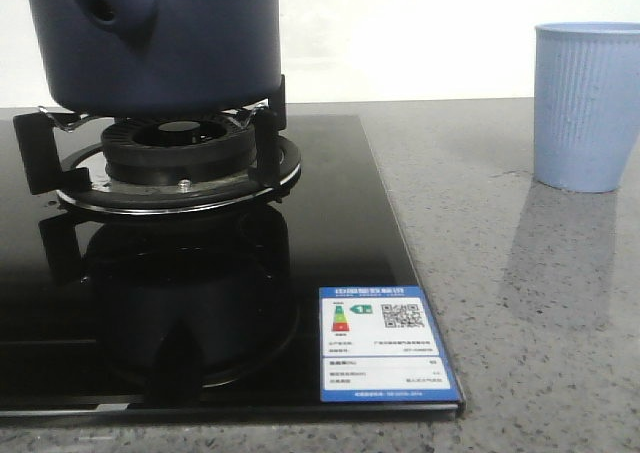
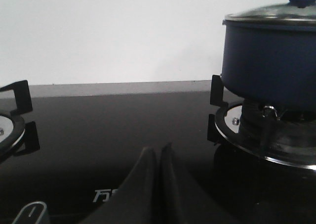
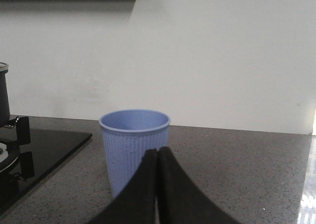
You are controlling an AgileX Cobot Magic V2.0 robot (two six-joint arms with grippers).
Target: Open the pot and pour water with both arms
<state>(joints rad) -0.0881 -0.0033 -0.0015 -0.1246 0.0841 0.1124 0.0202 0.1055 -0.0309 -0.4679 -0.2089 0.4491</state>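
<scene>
White wall and speckled grey stone counter (image 1: 520, 303) frame a glossy black glass hob (image 1: 330, 233). On its burner grate (image 1: 165, 158) the large round navy-blue matte pot (image 1: 170, 38) is seated, its glass lid (image 2: 276, 14) in place, so nothing of the task appears begun. The left gripper (image 2: 159, 157) and right gripper (image 3: 157, 159) are seen pressed closed, empty. A light blue ribbed cup (image 3: 134, 150) is found directly ahead of the right gripper, well apart from the pot.

A plain white wall (image 1: 450, 33) rises behind the speckled grey countertop (image 1: 540, 303).
</scene>
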